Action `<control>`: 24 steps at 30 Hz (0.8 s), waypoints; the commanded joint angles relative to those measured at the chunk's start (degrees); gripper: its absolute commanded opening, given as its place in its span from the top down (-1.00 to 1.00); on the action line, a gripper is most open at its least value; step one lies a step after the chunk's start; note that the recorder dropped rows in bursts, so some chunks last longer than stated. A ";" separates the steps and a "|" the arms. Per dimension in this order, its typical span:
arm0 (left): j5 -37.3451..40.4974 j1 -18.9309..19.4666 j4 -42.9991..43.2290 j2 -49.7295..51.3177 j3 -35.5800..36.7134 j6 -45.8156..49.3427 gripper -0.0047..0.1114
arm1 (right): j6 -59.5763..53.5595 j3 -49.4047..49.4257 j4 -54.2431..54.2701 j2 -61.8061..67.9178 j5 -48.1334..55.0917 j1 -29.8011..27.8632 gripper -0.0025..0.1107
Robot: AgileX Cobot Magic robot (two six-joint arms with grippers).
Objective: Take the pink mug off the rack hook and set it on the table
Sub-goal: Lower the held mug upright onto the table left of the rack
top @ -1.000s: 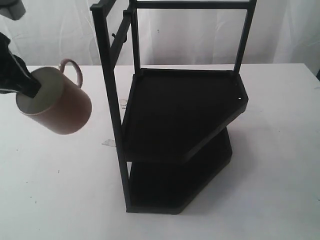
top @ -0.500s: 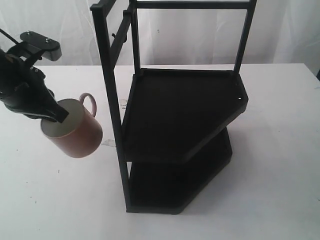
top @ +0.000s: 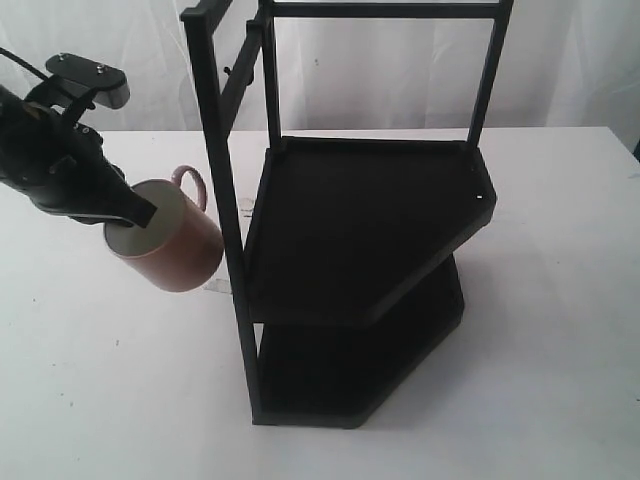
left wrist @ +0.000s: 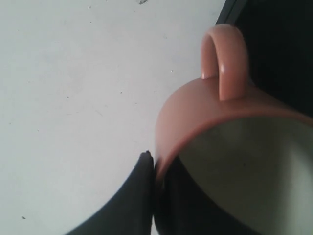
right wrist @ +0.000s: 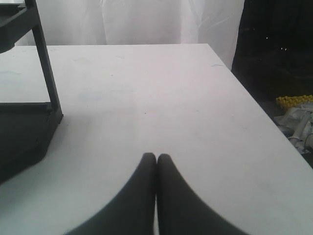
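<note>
The pink mug hangs tilted over the table, just left of the rack's front post. My left gripper is shut on its rim, one finger inside and one outside; the left wrist view shows that pinch on the mug, handle pointing away. A rack hook juts bare from the black frame near the top. My right gripper is shut on nothing above the table, and the exterior view does not show it.
The tall black rack with two angular shelves stands mid-table, its front post close to the mug. A small clear scrap lies by the post. In the right wrist view the table edge drops off to a dark floor.
My left gripper has carried the mug down and to the right, from far left toward the rack's front post. The right gripper's earlier state was the same: shut and in the same place.
</note>
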 commanded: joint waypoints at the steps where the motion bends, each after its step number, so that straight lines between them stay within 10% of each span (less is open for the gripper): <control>1: -0.10 -0.39 -1.64 2.44 0.16 -0.58 0.92 | -0.19 0.04 -0.23 -0.25 -0.50 -0.33 0.96; 24: -1.84 -0.39 -4.50 9.68 0.16 4.01 0.92 | -0.19 0.04 -0.23 -0.25 -0.50 -0.33 0.96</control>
